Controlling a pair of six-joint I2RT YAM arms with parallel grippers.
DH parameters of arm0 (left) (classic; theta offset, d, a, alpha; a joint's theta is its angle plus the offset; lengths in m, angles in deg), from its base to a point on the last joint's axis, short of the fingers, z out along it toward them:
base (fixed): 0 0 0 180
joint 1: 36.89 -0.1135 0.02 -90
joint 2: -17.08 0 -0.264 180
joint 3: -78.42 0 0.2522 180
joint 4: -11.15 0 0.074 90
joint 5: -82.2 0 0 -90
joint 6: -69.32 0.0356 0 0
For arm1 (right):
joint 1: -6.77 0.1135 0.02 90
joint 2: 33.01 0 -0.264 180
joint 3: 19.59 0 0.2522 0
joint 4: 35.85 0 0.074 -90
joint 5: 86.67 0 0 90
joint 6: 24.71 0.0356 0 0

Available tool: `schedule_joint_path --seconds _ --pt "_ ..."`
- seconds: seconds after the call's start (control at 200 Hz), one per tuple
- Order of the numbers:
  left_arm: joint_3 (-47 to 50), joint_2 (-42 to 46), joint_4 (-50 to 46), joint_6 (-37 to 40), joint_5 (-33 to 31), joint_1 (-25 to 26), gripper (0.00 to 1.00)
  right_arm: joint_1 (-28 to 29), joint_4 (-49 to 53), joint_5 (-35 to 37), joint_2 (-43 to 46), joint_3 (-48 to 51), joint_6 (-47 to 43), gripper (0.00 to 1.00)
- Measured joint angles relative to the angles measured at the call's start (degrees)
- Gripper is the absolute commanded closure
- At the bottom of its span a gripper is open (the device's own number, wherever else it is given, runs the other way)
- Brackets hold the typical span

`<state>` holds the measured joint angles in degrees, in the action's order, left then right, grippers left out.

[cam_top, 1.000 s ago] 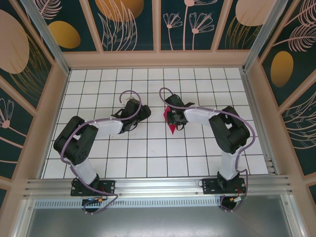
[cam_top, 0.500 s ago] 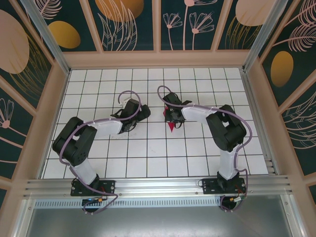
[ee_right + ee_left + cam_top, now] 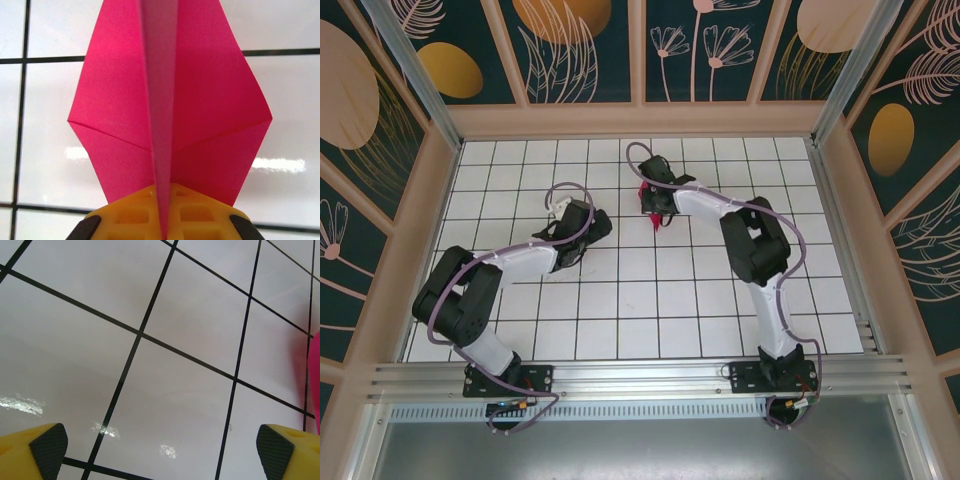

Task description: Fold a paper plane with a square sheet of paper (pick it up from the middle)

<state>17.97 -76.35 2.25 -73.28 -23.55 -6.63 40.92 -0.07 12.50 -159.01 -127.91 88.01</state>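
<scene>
Right gripper [image 3: 162,222]: jaws pinched tight on the centre crease of the paper plane [image 3: 115,115], held by its tail end, nose pointing away from the wrist; folded wings spread to either side of the raised keel; the paper hangs clear above the tiled table [image 3: 620,300].

Left gripper [image 3: 160,445]: jaws spread as wide as they go, nothing between them, bare tiles beneath; a pink sliver of paper sits at the right edge of the left wrist view, so the plane is near but not touching.

Just changed: the left has opened fully and the right has tightened its pinch; we judge the right arm now has sole hold of the plane and the folding is about done.

Against a second ago, in the top view: the right arm has reached further from its base, carrying the plane towards the far side of the table; the left arm has drawn off to the left.
</scene>
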Motion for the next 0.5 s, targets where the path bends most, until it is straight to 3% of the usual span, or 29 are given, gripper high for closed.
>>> schedule_joint_path --seconds 0.5 --pt "1.2 0.0 0.0 0.0 0.7 0.0 0.01 0.0 2.1 0.0 -4.6 -4.0 -1.2 0.86"
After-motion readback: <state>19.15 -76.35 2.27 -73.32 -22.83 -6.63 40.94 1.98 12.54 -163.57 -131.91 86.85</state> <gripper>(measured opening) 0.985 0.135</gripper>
